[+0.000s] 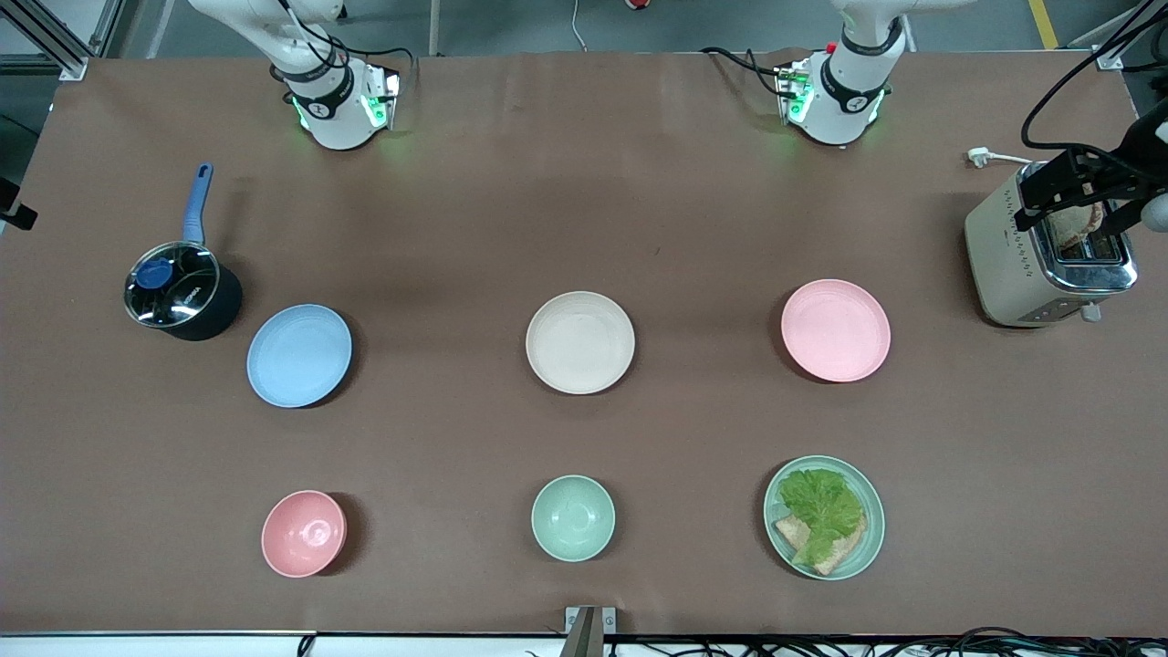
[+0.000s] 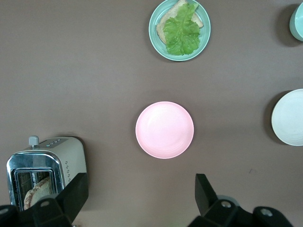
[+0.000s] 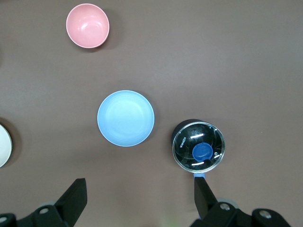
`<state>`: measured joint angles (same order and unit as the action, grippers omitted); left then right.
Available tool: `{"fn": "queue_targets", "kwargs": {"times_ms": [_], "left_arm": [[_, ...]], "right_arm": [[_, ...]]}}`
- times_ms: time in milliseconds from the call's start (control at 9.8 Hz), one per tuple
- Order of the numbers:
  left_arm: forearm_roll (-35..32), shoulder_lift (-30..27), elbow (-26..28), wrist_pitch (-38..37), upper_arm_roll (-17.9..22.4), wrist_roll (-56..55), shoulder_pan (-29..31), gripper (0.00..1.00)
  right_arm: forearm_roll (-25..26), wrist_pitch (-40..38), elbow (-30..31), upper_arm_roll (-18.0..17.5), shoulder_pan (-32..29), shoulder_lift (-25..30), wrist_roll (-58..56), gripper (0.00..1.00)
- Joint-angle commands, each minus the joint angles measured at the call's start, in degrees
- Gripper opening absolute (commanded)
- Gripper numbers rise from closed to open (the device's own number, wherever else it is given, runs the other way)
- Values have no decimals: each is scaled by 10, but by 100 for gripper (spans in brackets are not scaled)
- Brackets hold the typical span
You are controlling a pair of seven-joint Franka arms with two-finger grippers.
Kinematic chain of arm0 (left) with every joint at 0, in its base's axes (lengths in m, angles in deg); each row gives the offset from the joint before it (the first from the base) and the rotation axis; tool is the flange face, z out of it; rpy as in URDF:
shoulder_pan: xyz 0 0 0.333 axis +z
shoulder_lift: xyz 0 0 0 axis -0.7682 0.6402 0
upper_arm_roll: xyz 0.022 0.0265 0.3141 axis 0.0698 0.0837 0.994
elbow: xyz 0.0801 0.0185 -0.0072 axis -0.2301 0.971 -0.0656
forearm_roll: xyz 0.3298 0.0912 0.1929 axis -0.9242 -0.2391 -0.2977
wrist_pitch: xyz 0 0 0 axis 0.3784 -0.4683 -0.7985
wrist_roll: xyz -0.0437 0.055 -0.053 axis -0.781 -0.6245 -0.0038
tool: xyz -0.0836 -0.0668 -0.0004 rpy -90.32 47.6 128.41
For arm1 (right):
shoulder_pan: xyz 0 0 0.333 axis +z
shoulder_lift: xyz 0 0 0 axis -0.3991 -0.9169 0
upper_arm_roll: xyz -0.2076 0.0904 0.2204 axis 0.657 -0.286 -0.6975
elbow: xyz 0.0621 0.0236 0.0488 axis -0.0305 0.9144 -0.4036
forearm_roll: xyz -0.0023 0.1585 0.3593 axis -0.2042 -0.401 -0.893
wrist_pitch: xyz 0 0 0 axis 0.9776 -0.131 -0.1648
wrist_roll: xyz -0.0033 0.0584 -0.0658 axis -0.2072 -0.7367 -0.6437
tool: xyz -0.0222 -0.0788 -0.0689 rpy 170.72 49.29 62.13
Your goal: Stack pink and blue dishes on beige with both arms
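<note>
Nothing stacked yet: pink plate (image 1: 835,329), blue plate (image 1: 299,355) and beige plate (image 1: 580,342) lie well apart. Left gripper (image 2: 139,194) hangs high over the table by the pink, right gripper (image 3: 139,196) by the blue. Both spread wide, empty.

Brown matte table (image 1: 584,228) (evenly lit), grey floor (image 1: 547,23) above, aluminium frame (image 1: 55,41) at corner

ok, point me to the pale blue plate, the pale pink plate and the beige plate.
Pale blue round matte plate (image 1: 299,355), front view, centre.
Pale pink round matte plate (image 1: 835,329), front view, centre.
Cream-beige round matte plate (image 1: 579,342), front view, centre.
</note>
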<state>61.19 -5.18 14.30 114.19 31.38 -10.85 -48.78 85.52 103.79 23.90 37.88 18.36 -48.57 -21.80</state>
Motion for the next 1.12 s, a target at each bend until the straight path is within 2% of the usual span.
{"fn": "queue_targets", "kwargs": {"times_ms": [0, 204, 408, 612, 714, 918, 1020], "left_arm": [[-8, 2, 17, 6, 3, -8, -4, 99], [-6, 8, 16, 5, 12, -5, -2, 99], [20, 15, 33, 12, 57, 12, -4, 94], [78, 23, 102, 66, 115, 75, -4, 94], [89, 25, 155, 119, 129, 123, -4, 100], [136, 37, 271, 245, 145, 231, -2, 100], [137, 58, 304, 278, 145, 289, -1, 100]], "right_arm": [[2, 2, 7, -3, -6, 7, -5, 100], [2, 2, 7, -3, -6, 7, -5, 100], [2, 2, 7, -3, -6, 7, -5, 100], [2, 2, 7, -3, -6, 7, -5, 100], [2, 2, 7, -3, -6, 7, -5, 100], [2, 2, 7, -3, -6, 7, -5, 100], [2, 2, 7, -3, -6, 7, -5, 100]]}}
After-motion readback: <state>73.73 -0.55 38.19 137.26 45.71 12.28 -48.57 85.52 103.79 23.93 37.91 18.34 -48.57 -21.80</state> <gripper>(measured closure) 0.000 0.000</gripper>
